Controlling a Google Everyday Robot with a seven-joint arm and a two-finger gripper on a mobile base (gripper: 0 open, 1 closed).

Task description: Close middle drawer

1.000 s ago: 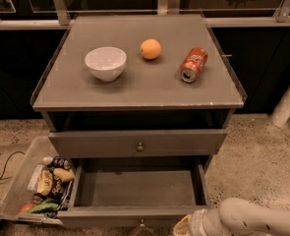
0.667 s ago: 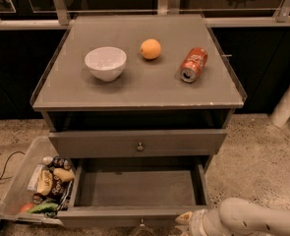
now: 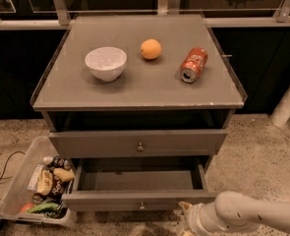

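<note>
Middle drawer (image 3: pixel 134 198) pulled out, hand (image 3: pixel 185 215) low by right end of its front, grip impossible to tell.

there is only one camera. it sits high up in front of the cabinet (image 3: pixel 149 90) and looks down at it on a slant. you can see the whole flat top and also the front. the camera faces the front of the cabinet straight on. it is quite near, so the cabinet fills most of the view from side to side. the middle drawer (image 3: pixel 134 199) stands open toward the camera, close to the bottom edge. the floor (image 3: pixel 262 151) shows on both sides. a pale rail (image 3: pixel 125 12) runs along the top edge. the arm (image 3: pixel 252 213) comes in from the bottom right corner. the gripper (image 3: pixel 186 219) is at the bottom edge, just beside the right end of the drawer's front.
</note>
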